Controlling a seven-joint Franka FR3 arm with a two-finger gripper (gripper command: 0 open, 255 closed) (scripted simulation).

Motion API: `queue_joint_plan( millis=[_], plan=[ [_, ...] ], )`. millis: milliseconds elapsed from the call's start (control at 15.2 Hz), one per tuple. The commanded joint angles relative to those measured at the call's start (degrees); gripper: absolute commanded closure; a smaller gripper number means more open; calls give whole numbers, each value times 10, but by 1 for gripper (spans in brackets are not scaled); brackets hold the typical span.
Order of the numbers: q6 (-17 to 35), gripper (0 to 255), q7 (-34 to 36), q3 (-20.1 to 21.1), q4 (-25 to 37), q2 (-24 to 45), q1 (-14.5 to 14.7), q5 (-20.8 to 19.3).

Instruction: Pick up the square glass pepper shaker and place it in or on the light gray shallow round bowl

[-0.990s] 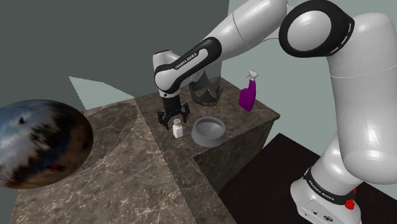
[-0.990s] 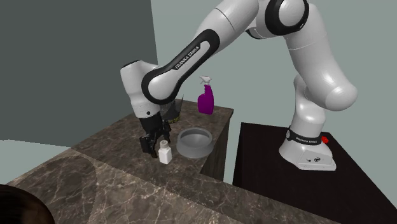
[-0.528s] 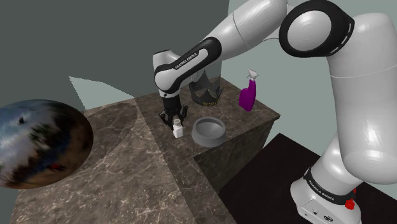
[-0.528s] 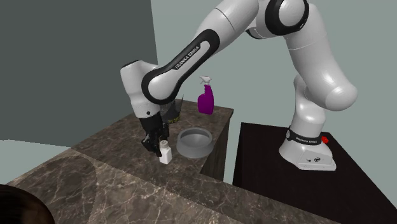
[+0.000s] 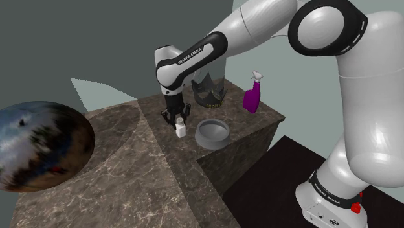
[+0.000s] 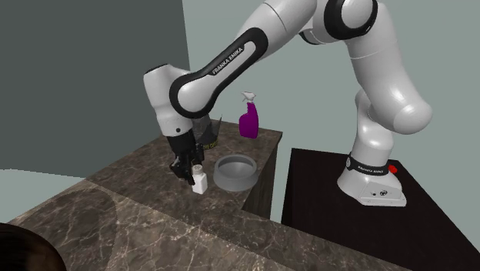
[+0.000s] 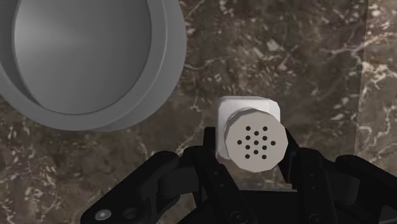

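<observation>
The pepper shaker [image 5: 180,130] is a small white square bottle with a perforated round cap [image 7: 254,144]. My black gripper [image 5: 176,121] is shut on it, its fingers [image 7: 208,151] clasping the cap from both sides. In the second exterior view the shaker [image 6: 199,181] hangs just above the dark marble top, under the gripper [image 6: 190,171]. The light grey shallow round bowl [image 5: 212,139] stands right beside it, toward the shoulder view's right, with nothing in it [image 6: 235,182] [image 7: 169,57].
A purple spray bottle [image 5: 252,95] and a dark crown-shaped object [image 5: 208,91] stand behind the bowl near the counter's far edge. A large mottled sphere [image 5: 42,146] sits at the shoulder view's left. The counter drops off just right of the bowl.
The fingers went from open to shut on the shaker's cap. The hand has since risen a little, taking the shaker slightly off the counter.
</observation>
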Motion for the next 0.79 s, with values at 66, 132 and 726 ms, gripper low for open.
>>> queue_joint_plan(
  millis=[66,132,726],
  plan=[
    [-18,255,0,1,4,-13,-1,2],
    [-24,255,0,1,7,-17,-2,3],
    [-79,255,1,4,31,-48,-4,7]
  ],
)
